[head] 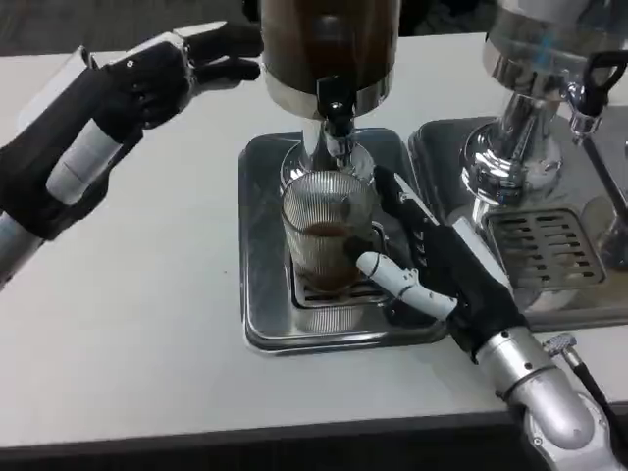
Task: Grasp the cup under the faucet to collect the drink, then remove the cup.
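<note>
A clear ribbed glass cup (327,231) stands on the drip grate of a steel tray (263,294), right under the black faucet (337,118) of a dark drink dispenser (329,49). Brown drink fills its lower part. My right hand (432,265) is open beside the cup, on the right, not yet closed on it, with one white finger across its front and other fingers behind it. My left hand (172,69) is raised at the upper left, fingers reaching toward the dispenser's left side; whether they touch it is unclear.
A second steel dispenser (535,108) with its own drip tray (549,245) stands close on the right, just beyond my right hand. Bare white table lies to the left and along the front edge.
</note>
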Robot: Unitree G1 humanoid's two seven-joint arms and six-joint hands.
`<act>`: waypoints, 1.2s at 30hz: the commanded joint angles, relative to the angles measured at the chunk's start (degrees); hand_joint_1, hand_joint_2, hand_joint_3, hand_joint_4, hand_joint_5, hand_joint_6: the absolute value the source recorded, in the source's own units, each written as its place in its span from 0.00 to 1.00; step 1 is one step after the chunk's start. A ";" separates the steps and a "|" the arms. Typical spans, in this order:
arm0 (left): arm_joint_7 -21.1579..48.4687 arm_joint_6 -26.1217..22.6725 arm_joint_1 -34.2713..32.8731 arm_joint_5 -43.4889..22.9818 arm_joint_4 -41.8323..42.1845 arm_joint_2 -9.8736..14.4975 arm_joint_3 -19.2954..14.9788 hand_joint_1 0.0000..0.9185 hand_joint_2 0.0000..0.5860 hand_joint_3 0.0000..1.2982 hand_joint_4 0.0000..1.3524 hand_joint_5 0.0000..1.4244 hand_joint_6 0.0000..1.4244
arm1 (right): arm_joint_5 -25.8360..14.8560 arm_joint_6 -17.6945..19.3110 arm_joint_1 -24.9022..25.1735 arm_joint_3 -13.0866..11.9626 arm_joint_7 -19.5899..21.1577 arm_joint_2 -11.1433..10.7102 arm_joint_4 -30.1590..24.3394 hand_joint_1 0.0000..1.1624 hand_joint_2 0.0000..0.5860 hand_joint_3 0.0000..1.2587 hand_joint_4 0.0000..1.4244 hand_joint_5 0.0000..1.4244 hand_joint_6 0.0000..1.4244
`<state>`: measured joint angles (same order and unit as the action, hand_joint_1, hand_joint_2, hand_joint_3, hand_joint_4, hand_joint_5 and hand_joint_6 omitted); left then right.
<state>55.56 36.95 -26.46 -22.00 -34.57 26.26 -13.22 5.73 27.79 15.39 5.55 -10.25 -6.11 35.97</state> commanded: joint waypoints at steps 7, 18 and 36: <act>-3.82 0.35 5.71 2.33 -2.01 1.31 -0.79 0.00 0.14 0.20 0.14 0.16 0.13 | 3.06 0.47 0.84 0.97 1.42 -1.07 -0.12 0.48 0.37 0.00 0.00 0.00 0.00; -6.17 0.94 7.41 3.70 -4.77 2.15 -1.83 0.00 0.15 0.21 0.15 0.17 0.13 | 6.40 0.90 3.32 2.49 4.89 -0.81 3.96 0.50 0.36 0.00 0.00 0.00 0.00; -8.35 1.15 9.86 5.17 -6.58 3.49 -2.24 0.00 0.17 0.26 0.18 0.19 0.14 | 10.70 2.71 7.90 5.06 11.54 1.11 10.79 0.49 0.36 0.00 0.00 0.00 0.00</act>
<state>47.82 37.56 -17.49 -17.37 -40.93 28.74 -15.04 15.89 29.54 21.93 10.09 0.27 -5.36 45.42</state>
